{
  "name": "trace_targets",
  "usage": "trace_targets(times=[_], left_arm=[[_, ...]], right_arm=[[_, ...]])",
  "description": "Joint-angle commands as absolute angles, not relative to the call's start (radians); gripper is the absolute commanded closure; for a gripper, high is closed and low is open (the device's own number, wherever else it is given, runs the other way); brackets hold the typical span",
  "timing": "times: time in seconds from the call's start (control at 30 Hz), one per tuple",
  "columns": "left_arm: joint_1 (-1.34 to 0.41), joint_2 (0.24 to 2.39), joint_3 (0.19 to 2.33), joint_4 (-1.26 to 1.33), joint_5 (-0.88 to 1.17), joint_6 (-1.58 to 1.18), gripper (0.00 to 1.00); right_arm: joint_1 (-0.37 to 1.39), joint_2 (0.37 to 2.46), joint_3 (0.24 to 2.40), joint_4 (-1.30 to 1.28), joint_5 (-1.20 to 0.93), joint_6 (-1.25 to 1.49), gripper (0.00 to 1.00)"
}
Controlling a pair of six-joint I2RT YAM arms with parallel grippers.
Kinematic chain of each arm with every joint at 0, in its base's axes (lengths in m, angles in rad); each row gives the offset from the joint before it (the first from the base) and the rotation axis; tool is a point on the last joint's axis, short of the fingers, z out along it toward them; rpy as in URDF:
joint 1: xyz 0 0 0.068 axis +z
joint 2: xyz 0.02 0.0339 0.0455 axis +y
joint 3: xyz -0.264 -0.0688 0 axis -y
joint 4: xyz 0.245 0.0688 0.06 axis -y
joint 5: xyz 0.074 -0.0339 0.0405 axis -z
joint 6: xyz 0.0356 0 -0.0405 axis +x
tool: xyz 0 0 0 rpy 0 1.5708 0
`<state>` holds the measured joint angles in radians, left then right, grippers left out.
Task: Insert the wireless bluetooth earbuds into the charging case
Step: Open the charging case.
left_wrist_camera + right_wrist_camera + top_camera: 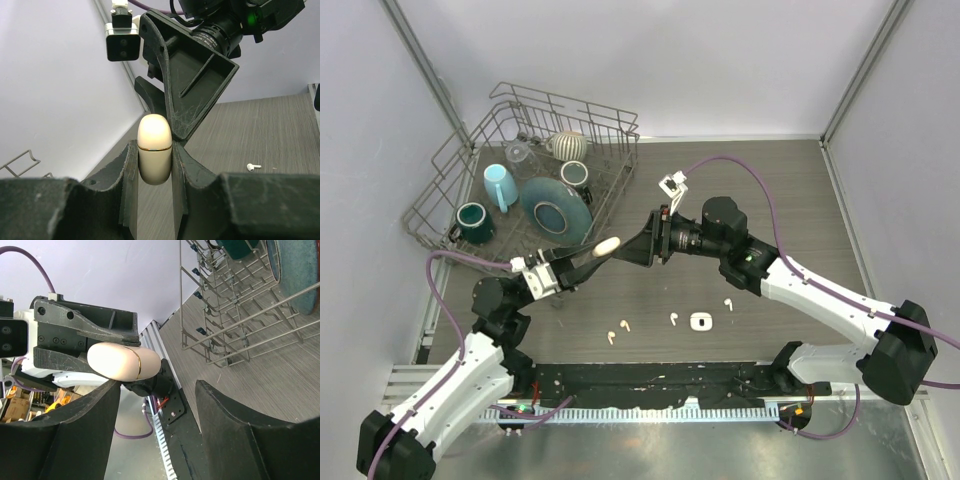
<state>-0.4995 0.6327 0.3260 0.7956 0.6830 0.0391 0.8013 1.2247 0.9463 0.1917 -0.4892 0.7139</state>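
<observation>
Cream plastic with a gold seam: that's the charging case [606, 245], closed, and my left end effector [596, 252] is grasping it firmly by its lower half, up in the air above the desk [800, 200]. My right end effector [642, 246] is released, jaws spread wide, just beside the case's rounded end. The wireless bluetooth earbuds [673, 319] lie scattered on the desk below, towards the near edge, around a small white block [700, 321].
</observation>
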Motion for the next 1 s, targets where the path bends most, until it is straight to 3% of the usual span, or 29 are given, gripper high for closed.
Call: trace_targets(times=[0.0,0.97], left_arm=[[-0.528,0.635,0.36,0.775,0.897,0.028,1.0],[-0.528,0.643,0.368,0.721,0.927,0.055,1.0]], right_arm=[[0.787,1.241,1.014,0.307,-0.416,0.742,0.34],[0.742,1.235,0.973,0.423,-0.482,0.844,0.36]])
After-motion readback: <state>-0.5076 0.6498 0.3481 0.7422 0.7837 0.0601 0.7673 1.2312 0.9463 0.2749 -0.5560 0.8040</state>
